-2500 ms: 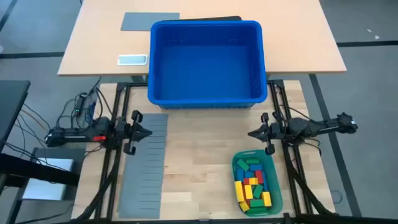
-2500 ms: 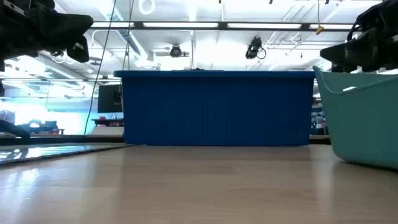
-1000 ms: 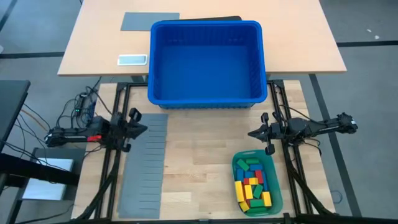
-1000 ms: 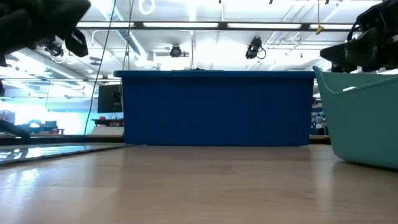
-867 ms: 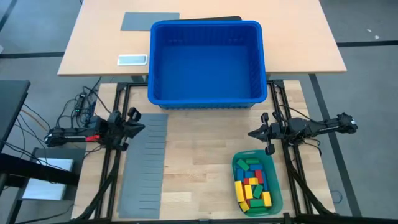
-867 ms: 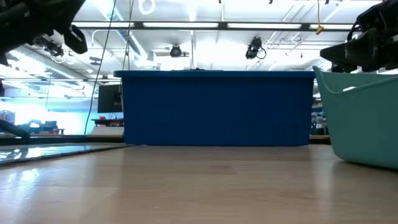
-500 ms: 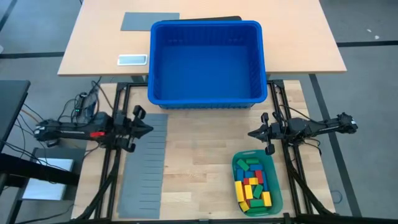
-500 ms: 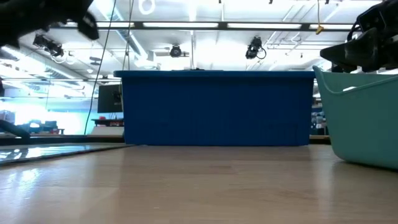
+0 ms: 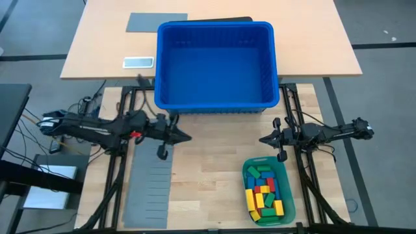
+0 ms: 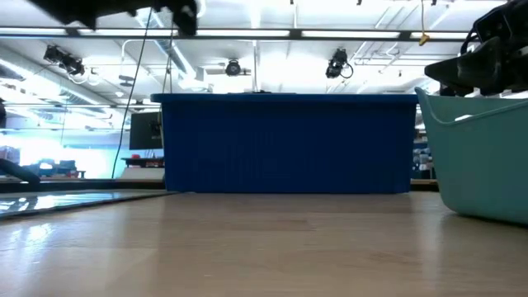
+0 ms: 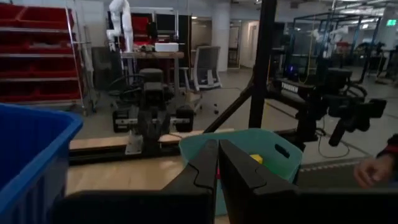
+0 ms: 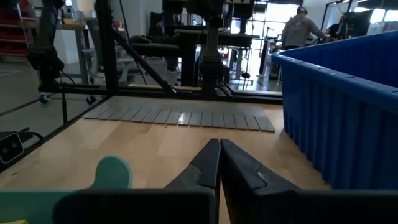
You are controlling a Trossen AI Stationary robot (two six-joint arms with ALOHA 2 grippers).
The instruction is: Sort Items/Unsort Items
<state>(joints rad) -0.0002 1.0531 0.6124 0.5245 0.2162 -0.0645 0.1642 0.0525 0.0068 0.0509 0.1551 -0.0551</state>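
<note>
Pale wooden table point(image 9: 214, 169) fills the near ground, where coloured blocks point(image 9: 264, 192) lie heaped in the teal tray point(image 9: 287, 203) at five o'clock. Farther back, the left gripper point(image 9: 184, 136), closed and empty, points towards three o'clock; the right gripper point(image 9: 263, 139) waits closed at three o'clock. Sorting seems barely begun; next, the jaws must open over a block.

Blocks point(image 9: 263, 192): red, yellow, green, blue. Tray point(image 9: 286, 209): teal-green. Bin point(image 9: 216, 65): solid blue. Divider sheet point(image 9: 148, 185): grey, slotted. Tabletop point(image 9: 208, 162): pale wood grain.

Red shelving point(image 11: 37, 46), office chair point(image 11: 204, 67), ceiling strip lights point(image 10: 330, 33)
</note>
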